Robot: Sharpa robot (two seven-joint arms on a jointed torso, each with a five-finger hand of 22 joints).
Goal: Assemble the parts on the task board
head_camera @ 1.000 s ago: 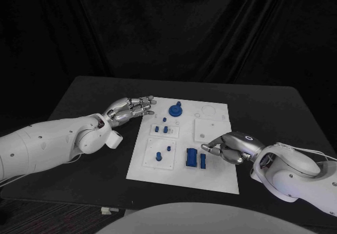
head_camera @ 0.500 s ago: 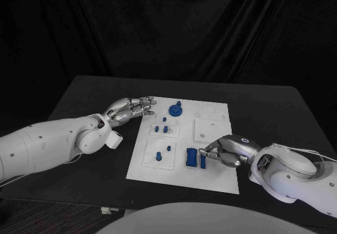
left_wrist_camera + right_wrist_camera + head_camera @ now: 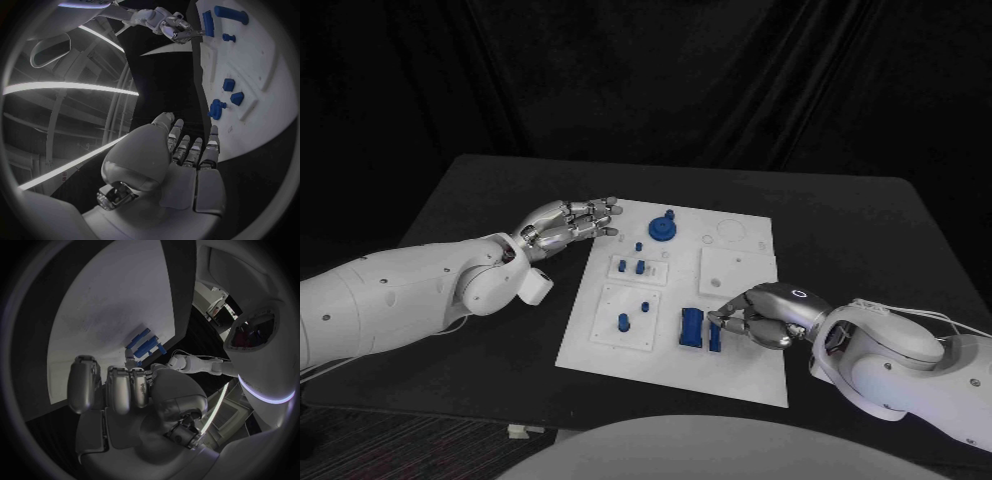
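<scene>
The white task board (image 3: 740, 355) lies in the middle of the table. On it are a round blue part with a knob (image 3: 664, 228), small blue pieces (image 3: 633, 266), a blue peg (image 3: 623, 321), a wide blue block (image 3: 691, 327) and a narrow blue block (image 3: 715, 337). My right hand (image 3: 764, 314) hovers low over the board's near right part, fingers curled in, fingertips at the narrow block's far end. The left wrist view shows that hand (image 3: 167, 25) beside the blocks (image 3: 207, 22). My left hand (image 3: 568, 224) hangs by the board's far left corner, fingers loosely apart, holding nothing.
The black table (image 3: 473, 190) extends well beyond the board on every side. A raised white square plate (image 3: 733, 268) sits on the board just beyond my right hand. Round recesses (image 3: 730, 231) mark the far right corner.
My right hand has moved slightly left and toward the near edge, staying close to the narrow blue block. The left hand has stayed still.
</scene>
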